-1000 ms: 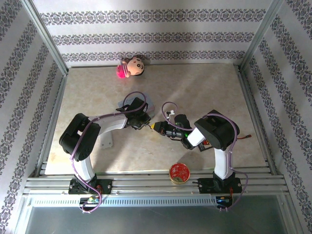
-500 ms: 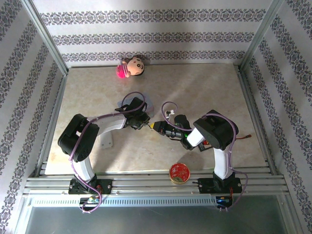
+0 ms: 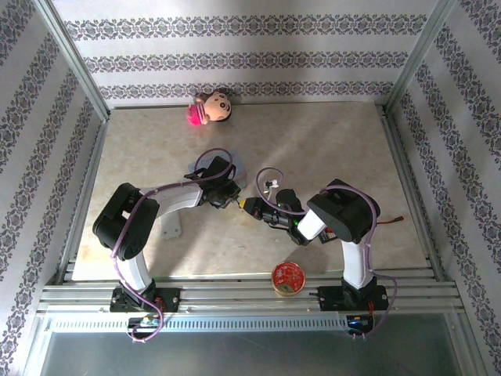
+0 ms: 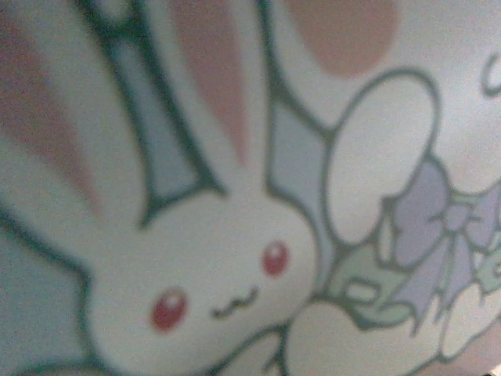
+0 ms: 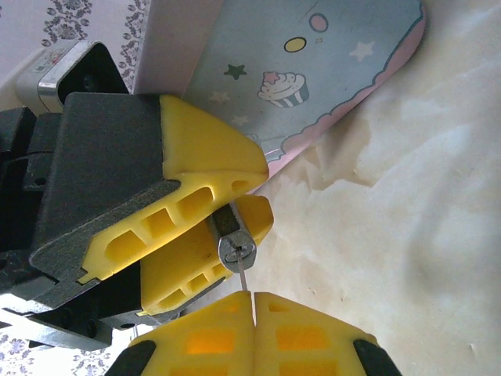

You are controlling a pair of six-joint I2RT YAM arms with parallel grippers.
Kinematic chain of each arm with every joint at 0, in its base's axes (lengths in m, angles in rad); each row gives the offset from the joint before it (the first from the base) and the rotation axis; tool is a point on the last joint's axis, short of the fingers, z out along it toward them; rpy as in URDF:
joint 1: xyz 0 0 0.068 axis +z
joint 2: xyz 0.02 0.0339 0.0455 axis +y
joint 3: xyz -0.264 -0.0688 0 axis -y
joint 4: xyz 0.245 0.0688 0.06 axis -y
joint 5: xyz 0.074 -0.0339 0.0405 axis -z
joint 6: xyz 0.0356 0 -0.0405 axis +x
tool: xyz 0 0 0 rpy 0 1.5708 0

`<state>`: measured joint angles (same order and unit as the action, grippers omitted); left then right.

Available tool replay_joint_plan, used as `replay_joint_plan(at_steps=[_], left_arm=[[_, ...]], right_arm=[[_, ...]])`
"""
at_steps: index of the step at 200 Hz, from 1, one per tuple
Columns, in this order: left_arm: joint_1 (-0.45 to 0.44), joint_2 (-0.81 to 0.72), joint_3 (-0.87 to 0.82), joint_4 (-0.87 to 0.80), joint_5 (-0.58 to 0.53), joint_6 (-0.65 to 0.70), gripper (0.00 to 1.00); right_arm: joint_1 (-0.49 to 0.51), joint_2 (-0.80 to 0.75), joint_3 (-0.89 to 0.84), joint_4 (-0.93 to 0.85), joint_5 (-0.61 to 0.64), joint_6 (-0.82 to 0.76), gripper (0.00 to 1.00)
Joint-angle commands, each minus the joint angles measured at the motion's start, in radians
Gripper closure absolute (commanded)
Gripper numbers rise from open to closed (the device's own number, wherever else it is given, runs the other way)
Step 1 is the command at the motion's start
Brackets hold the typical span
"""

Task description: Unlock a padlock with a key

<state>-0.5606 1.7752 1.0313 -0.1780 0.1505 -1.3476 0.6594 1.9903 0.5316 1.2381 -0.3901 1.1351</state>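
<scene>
Padlock: we see the padlock [image 5: 235, 249] in the right wrist view as a small metal-faced block, lifted clear of the table [image 3: 329, 149] near its middle, just in front of the pale blue box [image 5: 313, 70].
Left gripper: the left gripper [image 5: 262, 193] is clenched on the padlock, whose slotted end face pokes out between the yellow fingers toward the right arm.
Key: a thin metal blade, which we take for the key [image 5: 244, 280], stands edge-on with its tip touching or nearly touching the padlock's face.
Right gripper: the right gripper [image 5: 253, 301] is pinched tight on the key, fingers pressed together.
Just changed: over the last second the right wrist has slid a little left toward the left gripper, which barely moved.
Meaning: we judge the key is being brought to the keyhole; we cannot tell whether it has entered, and no turn is evident.
Box contents: the box lies flat under the left arm with its printed face up; its inside is hidden.
Red tin: a round red tin [image 3: 287, 278] sits at the near edge, lid on, contents unseen.
</scene>
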Motion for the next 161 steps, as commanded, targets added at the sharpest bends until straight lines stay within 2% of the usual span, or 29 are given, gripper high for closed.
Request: replay_joint_plan(at_steps=[1,161], left_arm=[[-0.05,-0.049,0.024,-0.006,0.19,-0.018,0.9],[-0.05,-0.063,0.005,-0.038,0.238,0.045,0.93]], right_arm=[[0.002,-0.031,0.005,0.073,0.096,0.035,1.0],[-0.059,-0.058,-0.015,0.103,0.015,0.136,1.0]])
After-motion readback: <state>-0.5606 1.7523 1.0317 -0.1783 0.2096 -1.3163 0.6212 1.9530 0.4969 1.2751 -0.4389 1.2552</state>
